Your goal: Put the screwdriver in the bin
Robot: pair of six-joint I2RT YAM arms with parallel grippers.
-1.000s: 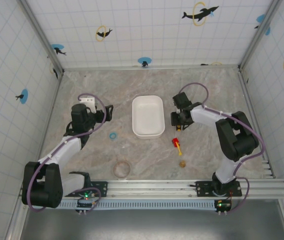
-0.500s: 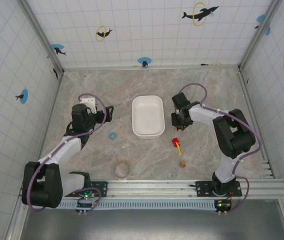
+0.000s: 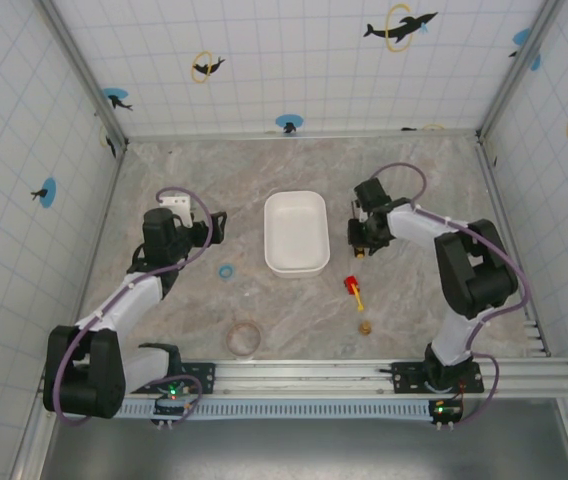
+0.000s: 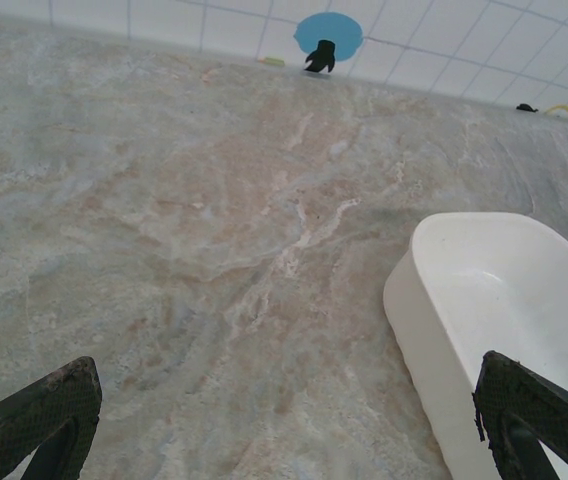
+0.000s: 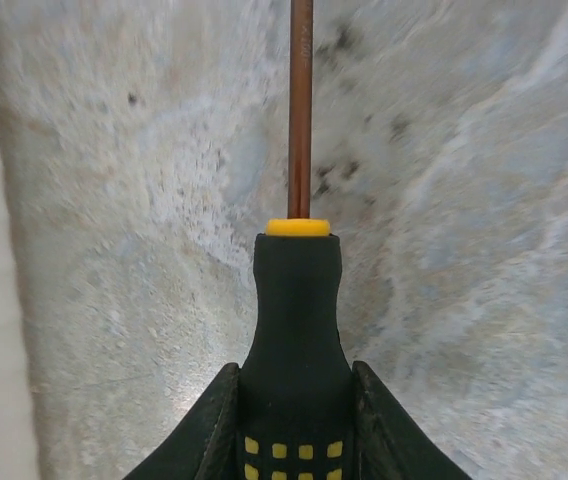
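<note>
Right wrist: right gripper point(image 5: 292, 405) clamped on screwdriver point(image 5: 295, 330) handle, near bin point(image 3: 296, 232); left gripper point(image 4: 282, 400) fingers apart.

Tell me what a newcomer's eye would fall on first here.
The white bin sits empty at the centre of the table. Right of it, the right tool grips the screwdriver by its black-and-yellow handle. A small red-and-yellow item lies on the near side of that tool.
</note>
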